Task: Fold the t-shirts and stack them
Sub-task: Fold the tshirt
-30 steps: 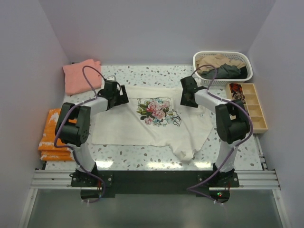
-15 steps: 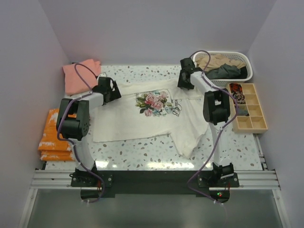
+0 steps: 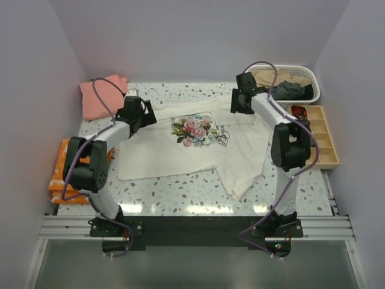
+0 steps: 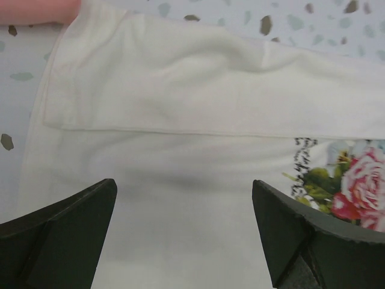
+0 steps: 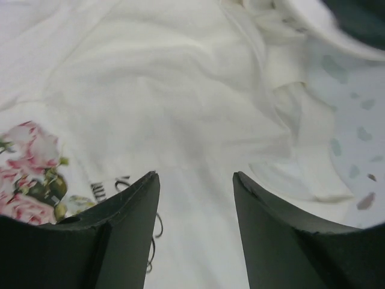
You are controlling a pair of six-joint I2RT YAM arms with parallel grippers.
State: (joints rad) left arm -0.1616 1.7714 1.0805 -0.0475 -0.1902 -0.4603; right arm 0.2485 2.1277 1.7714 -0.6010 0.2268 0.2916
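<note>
While both arms reach over the far side of the cream shirt (image 3: 192, 150), I take the top view first. The shirt lies print up in mid-table, its long axis running left to right, with one lobe trailing toward the near right. My left gripper (image 3: 139, 111) is over the far-left corner and my right gripper (image 3: 242, 101) over the far-right one, so each arm is nearer its own end. A pink shirt (image 3: 99, 96) lies at the far left, and a basket (image 3: 310, 78) stands far right.

Left wrist: the jaws are spread wide and hold nothing. Ahead of them a soft, matte flap is doubled over, its hemmed edge running straight across the view, with the roses off to the right.

Right wrist: the jaws are partly open and empty above rumpled cream cotton. Bunched folds lie ahead and right, with the speckled table (image 5: 355, 138) beyond. I judge both grippers are now lifting away from that far edge.
</note>
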